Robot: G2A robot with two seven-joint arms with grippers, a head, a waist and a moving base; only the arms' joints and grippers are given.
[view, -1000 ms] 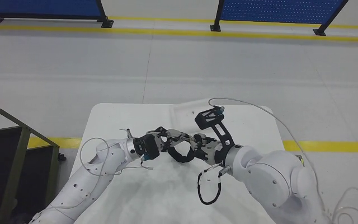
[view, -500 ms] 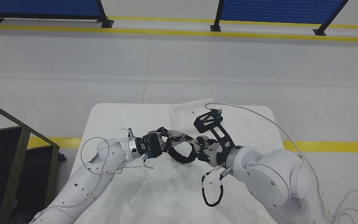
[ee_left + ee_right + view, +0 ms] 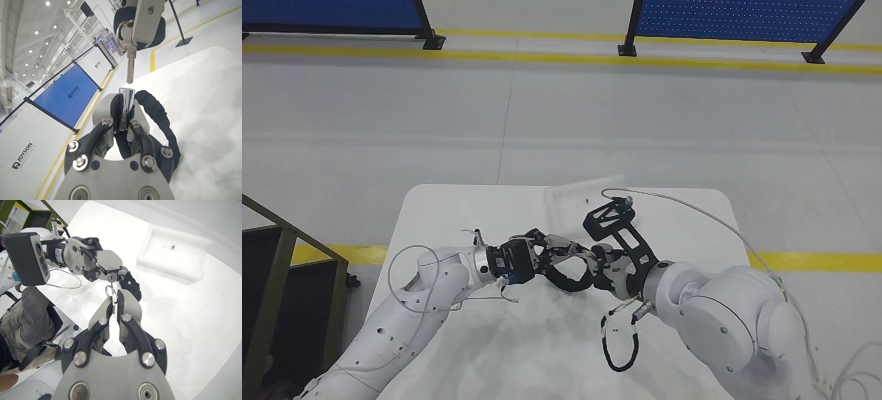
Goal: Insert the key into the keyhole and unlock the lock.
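The lock is a chrome cylinder (image 3: 126, 106) on a black fabric-covered cable loop (image 3: 162, 117). My left gripper (image 3: 123, 108) is shut on the cylinder and holds it above the white table (image 3: 462, 215). My right gripper (image 3: 115, 298) is shut on the head of a silver key (image 3: 113, 300) with a split ring. The key blade (image 3: 130, 66) points straight at the cylinder's end, its tip a short gap from the keyhole (image 3: 111, 277). In the top view the left gripper (image 3: 542, 252) and the right gripper (image 3: 587, 266) meet over the table's middle, with the black loop (image 3: 564, 278) between them.
A shallow white foam tray (image 3: 170, 256) (image 3: 567, 205) lies on the table's far side, beyond the grippers. A dark green metal rack (image 3: 272, 270) stands off the table's left edge. Blue barrier panels (image 3: 332, 15) stand far back on the floor.
The right arm has shifted left toward the left gripper, bringing the key closer to the lock. The left gripper has edged slightly right, still holding the cylinder.
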